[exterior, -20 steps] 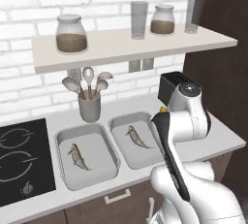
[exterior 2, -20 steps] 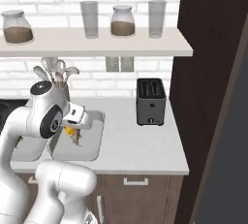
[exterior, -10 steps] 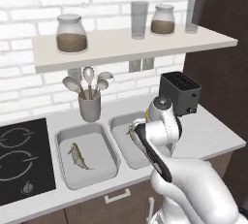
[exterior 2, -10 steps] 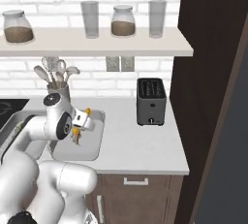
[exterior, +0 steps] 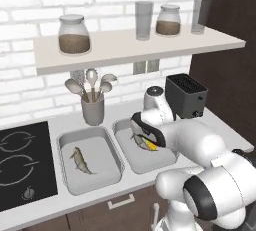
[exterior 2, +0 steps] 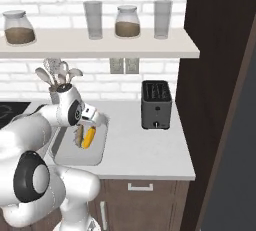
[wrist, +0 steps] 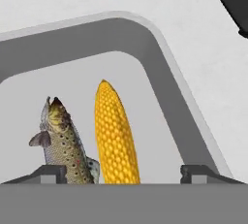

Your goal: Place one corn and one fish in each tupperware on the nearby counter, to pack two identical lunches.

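So the counter (exterior: 220,130) runs under the whole setup, with the arm bent low over its middle. Left of the gripper sits the cooktop (exterior: 20,162), and up above it there's a wall shelf (exterior: 130,45) with jars and glasses. The toaster (exterior 2: 156,104) is off to the gripper's right, well apart from the trays.

Two trays side by side on the counter. The right tray (exterior: 165,161) is the one directly under the gripper (wrist: 123,172); the left tray (exterior: 67,180) is just beside it, further to the gripper's left. A utensil cup (exterior: 93,111) stands behind the left tray.

Gripper's jaws are spread wide, nothing between them, so it's let go. In the hand view the two dark tips sit at either side with both items lying loose below, tips not touching either one.

Right tray has a fish (wrist: 63,143) and a corn (wrist: 115,133) lying next to each other on the floor of the tray, corn on the side nearer the toaster; can't tell if they actually touch. From the right base view the corn is clearly lying flat in the tray just past the hand.

Left tray has just the other fish (exterior: 81,160), lying roughly in its middle, well left of the gripper.
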### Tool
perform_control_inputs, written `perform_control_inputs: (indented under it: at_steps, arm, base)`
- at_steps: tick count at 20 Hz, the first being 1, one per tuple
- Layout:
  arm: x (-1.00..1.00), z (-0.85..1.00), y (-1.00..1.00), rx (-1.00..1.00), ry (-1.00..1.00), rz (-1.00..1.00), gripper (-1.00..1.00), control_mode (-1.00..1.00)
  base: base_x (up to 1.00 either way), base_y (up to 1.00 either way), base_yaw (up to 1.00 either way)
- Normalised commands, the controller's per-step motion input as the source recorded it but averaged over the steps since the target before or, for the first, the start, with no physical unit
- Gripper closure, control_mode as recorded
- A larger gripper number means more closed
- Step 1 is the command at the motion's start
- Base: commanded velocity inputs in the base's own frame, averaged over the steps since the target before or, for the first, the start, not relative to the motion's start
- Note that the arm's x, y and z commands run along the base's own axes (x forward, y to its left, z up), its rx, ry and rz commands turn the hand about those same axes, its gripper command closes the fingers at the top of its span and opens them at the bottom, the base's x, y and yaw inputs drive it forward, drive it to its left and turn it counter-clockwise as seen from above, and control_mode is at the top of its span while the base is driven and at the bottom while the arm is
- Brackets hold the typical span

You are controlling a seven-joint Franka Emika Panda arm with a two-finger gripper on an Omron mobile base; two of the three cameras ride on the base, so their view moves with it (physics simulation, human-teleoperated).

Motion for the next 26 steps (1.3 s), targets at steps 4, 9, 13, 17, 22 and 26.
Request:
perform_control_inputs:
  at_steps: [4, 9, 13, 17, 22, 26]
  arm:
    - [-0.37, 0.46, -0.44, 0.11, 0.05, 0.02, -1.0, -1.0]
    - [-1.0, 0.77, -0.34, 0.1, -0.07, 0.0, -1.0, -1.0]
    - [-1.0, 0.79, 0.0, 0.01, -0.01, 0.0, -1.0, -1.0]
    - [-1.0, 0.61, 0.0, 0.0, -0.16, 0.0, -1.0, -1.0]
    - [-0.8, 0.16, -0.04, 0.0, -0.32, 0.0, -1.0, 1.0]
    - [0.0, 0.0, 0.0, 0.0, 0.0, 0.0, -1.0, 1.0]
  base:
    - [0.0, 0.0, 0.0]
    - [0.0, 0.0, 0.0]
    - [0.0, 0.0, 0.0]
    - [0.0, 0.0, 0.0]
    - [-0.2, -0.06, 0.0]
    - [-1.0, -0.52, 0.0]
